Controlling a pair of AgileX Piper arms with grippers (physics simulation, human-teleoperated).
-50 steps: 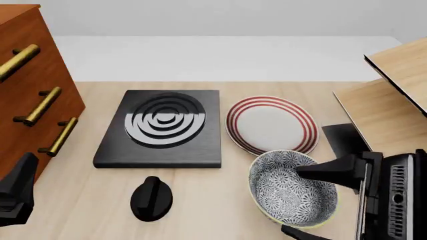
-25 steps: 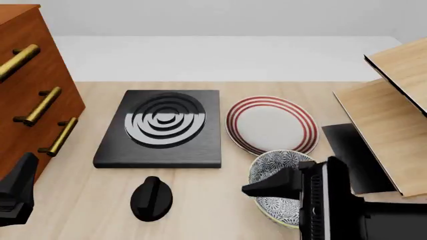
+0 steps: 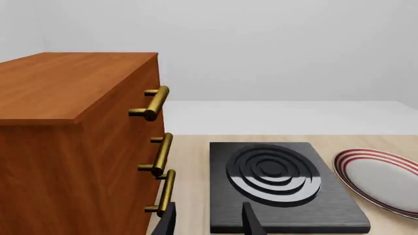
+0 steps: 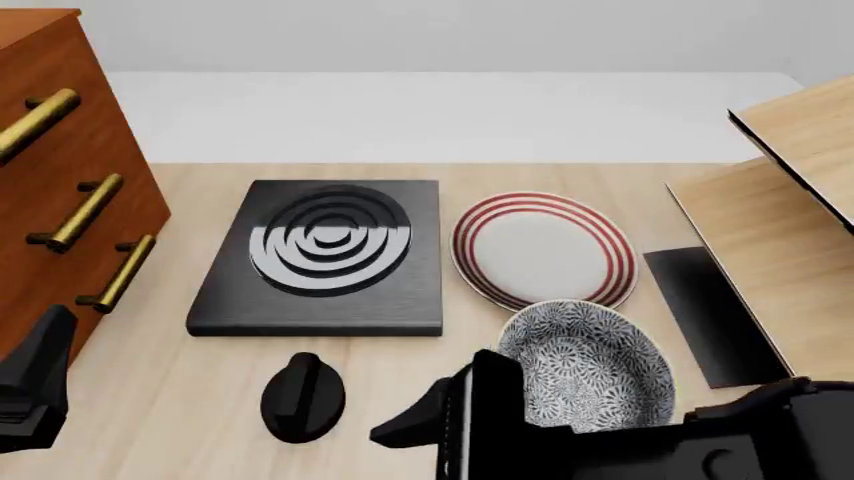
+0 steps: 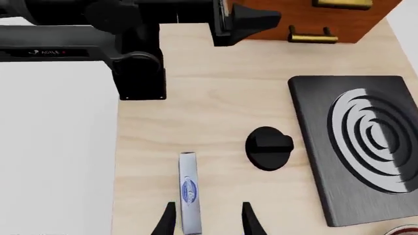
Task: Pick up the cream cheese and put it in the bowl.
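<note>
The cream cheese (image 5: 189, 197) shows only in the right wrist view: a thin pale box with a blue oval label, standing on its long edge on the table near the front edge. My right gripper (image 5: 207, 223) is open, its fingers either side of the box's near end and above it. In the front view the right gripper (image 4: 424, 428) sits low, front-left of the bowl (image 4: 587, 368), and the cream cheese is out of sight there. The bowl stands empty. My left gripper (image 4: 34, 385) is open and empty beside the drawer cabinet, also seen in the left wrist view (image 3: 207, 223).
A black stove plate (image 4: 327, 255) lies mid-table with its black knob (image 4: 303, 397) in front. A white plate with red rings (image 4: 541, 248) lies behind the bowl. A wooden drawer cabinet (image 4: 54, 180) stands at the left, a wooden shelf (image 4: 787, 190) at the right.
My right arm has swung left across the bowl, from its right side to its front-left, uncovering the bowl. The left arm has not moved.
</note>
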